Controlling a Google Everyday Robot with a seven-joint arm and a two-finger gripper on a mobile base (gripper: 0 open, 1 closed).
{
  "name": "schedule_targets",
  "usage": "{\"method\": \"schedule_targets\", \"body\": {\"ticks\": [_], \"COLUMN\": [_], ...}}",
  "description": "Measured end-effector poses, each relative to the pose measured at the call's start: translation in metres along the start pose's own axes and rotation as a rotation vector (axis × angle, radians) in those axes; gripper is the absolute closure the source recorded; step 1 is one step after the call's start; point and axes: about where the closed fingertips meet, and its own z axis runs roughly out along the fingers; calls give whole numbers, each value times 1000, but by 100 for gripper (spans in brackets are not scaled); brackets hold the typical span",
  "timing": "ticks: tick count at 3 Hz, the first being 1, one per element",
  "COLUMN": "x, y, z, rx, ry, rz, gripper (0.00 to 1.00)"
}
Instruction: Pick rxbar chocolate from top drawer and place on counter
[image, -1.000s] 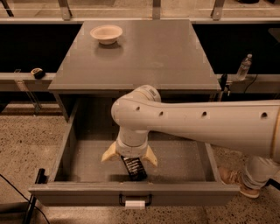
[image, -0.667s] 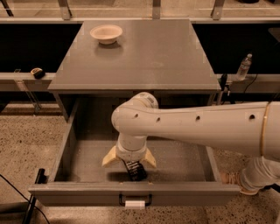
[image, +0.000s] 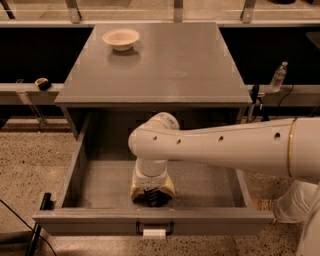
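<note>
The top drawer (image: 80, 170) is pulled out below the counter (image: 165, 65). My gripper (image: 153, 194) reaches down into the drawer, low over the front middle of its speckled floor. It is open, and its tan fingers (image: 136, 189) stand on either side of the rxbar chocolate (image: 152, 198), a small dark bar that shows only partly between them. The white arm hides the drawer floor behind the gripper.
A pale round bowl (image: 120, 38) sits on the counter's back left. The drawer front carries a dark handle and a white tag (image: 153, 233). A water bottle (image: 278, 77) stands on a ledge to the right. The floor is speckled.
The gripper has sunk lower into the drawer over the bar, and its tan fingers have drawn closer together around it. The arm has shifted slightly.
</note>
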Motion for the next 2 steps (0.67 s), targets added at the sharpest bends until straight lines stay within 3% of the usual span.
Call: {"method": "schedule_targets", "body": {"ticks": [1,2], "x": [0,0], "y": [-1,0], "z": [-11,-12], "rx": [0,0], "ry": [0,0], "rz": [0,0], "gripper": [73,96]}}
